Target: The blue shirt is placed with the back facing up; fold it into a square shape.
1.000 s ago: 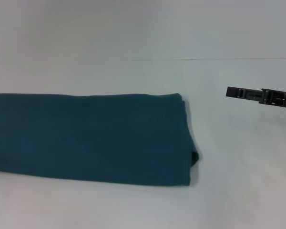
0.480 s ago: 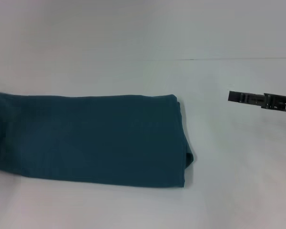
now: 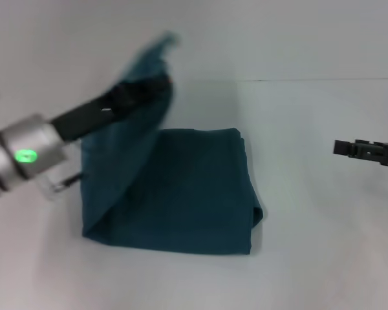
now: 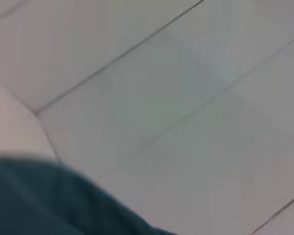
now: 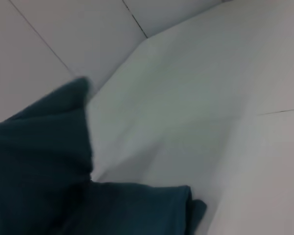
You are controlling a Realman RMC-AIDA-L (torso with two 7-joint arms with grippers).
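A silver-grey cylindrical wrist segment is seen on the left arm, marked by a small glowing green light. Beyond it, a black, slim, elongated left gripper is seen. The right gripper is shown as a flat black bar with stepped edges and small notches along its length.

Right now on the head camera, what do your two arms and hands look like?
The left arm is a silver-grey cylinder with a glowing green light, leading to a black forearm section; its hand is hidden in the blue shirt. The right hand is flat, black and angular.
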